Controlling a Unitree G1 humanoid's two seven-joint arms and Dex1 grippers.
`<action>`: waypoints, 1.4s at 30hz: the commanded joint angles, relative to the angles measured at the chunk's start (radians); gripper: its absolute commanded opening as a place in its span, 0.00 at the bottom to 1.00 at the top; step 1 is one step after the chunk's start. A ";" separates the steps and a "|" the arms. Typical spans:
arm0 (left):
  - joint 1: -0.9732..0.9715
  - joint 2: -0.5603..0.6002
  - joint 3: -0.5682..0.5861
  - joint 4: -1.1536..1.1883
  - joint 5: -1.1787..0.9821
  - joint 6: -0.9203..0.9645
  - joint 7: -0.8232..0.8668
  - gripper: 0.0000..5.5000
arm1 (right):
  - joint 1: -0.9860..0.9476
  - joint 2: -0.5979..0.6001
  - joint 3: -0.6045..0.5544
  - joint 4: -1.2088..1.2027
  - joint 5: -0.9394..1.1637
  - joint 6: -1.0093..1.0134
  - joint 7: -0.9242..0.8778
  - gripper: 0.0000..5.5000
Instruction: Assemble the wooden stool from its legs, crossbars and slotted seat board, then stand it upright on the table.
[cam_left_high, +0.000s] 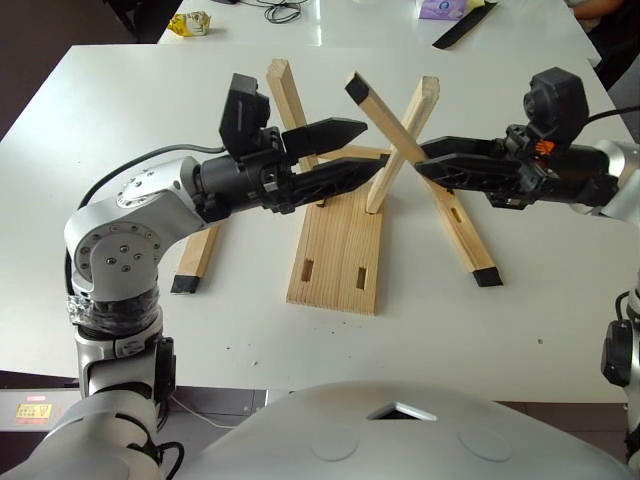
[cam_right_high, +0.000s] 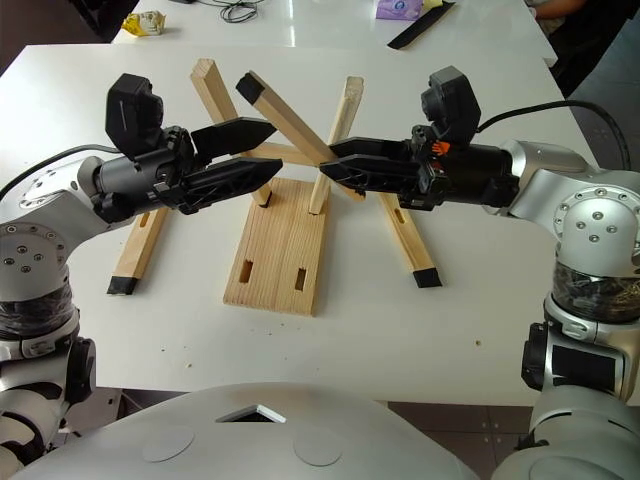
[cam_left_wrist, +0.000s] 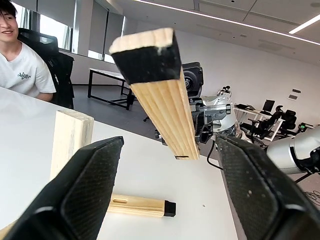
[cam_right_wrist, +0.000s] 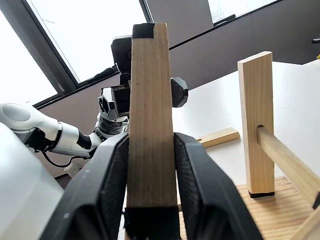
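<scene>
Right pincer (cam_left_high: 420, 158): clamped on a stool crossbar, call it held crossbar (cam_right_wrist: 150, 100), with one finger on each flat side. The black-capped end points up.

Left pincer (cam_left_high: 370, 146): fingers apart, holding nothing.

The two pincers face each other tip to tip and are near each other, above the far end of the seat board (cam_left_high: 335, 250).

Key relation: the held crossbar's long axis runs from the right pincer's tips up and away, slanting toward the left pincer's side. Its capped free end sits just past the left pincer's upper fingertip. In the left wrist view that end shows between the open fingers, and I cannot tell whether it touches them. The right arm has the crossbar. The left arm is the nearer free one, so a regrip or steadying grab looks like a short closing move rather than a reach.

The seat board lies flat below both pincers. Its two open slots are at the end nearer the robot, back and down from the tips. The held crossbar fits a leg's slot, not these.

Just beyond the right pincer's tips a standing leg (cam_left_high: 422, 105) crosses the held crossbar and carries another crossbar (cam_right_wrist: 285, 160). A second tilted leg (cam_left_high: 290, 100) rises behind the left pincer.

Loose leg (cam_left_high: 465, 235) lies on the table under the right pincer, and spare leg (cam_left_high: 200, 255) lies under the left arm.

Risk: knocking the standing leg at the crossing.
</scene>
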 joint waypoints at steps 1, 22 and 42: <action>-0.009 0.016 -0.006 0.014 -0.031 0.024 -0.012 0.62 | -0.035 -0.025 0.008 -0.006 0.016 0.020 0.032 0.24; -0.025 0.020 -0.042 0.029 -0.103 0.053 0.052 0.62 | 0.002 -0.011 0.078 -0.074 -0.070 -0.040 0.058 0.24; -0.007 0.009 -0.038 0.010 -0.125 0.037 0.032 0.49 | -0.020 0.002 0.108 -0.051 -0.114 -0.058 0.077 0.24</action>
